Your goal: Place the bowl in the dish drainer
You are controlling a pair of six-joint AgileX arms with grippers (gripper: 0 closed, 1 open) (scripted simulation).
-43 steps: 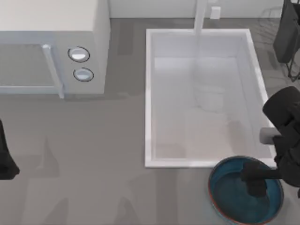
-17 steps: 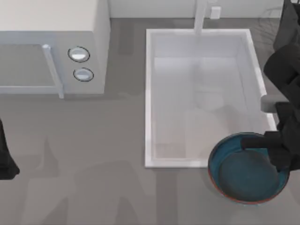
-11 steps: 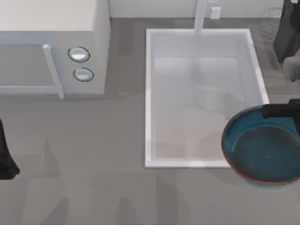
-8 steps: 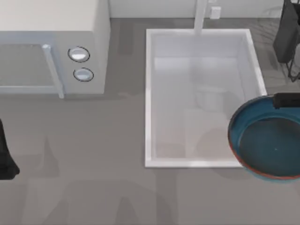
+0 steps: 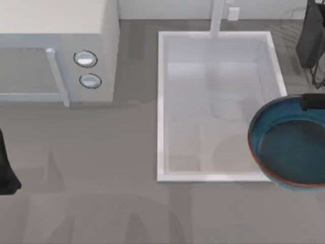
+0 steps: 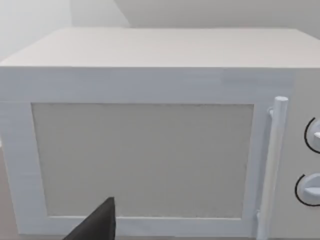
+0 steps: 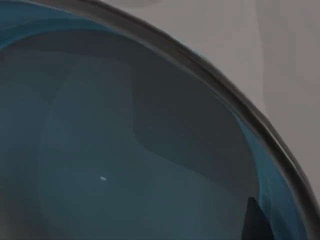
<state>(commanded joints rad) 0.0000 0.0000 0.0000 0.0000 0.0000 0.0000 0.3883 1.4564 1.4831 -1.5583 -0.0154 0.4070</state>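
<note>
My right gripper (image 5: pixel 314 101) holds the bowl (image 5: pixel 289 145) by its far rim, the bowl hanging toward me over the sink's (image 5: pixel 218 107) right edge, with the drainer (image 5: pixel 304 20) farther beyond my gripper, so the carry goes away from me.

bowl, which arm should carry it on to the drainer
Right. Its gripper is at the bowl rim by the sink, near the drainer. The left arm sits parked at the table's left edge.

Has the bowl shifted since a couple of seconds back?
Yes. The bowl has travelled from below the sink's lower right corner toward the top view's right and upward, now overlapping that sink's right rim, gripped by the right gripper.
</note>
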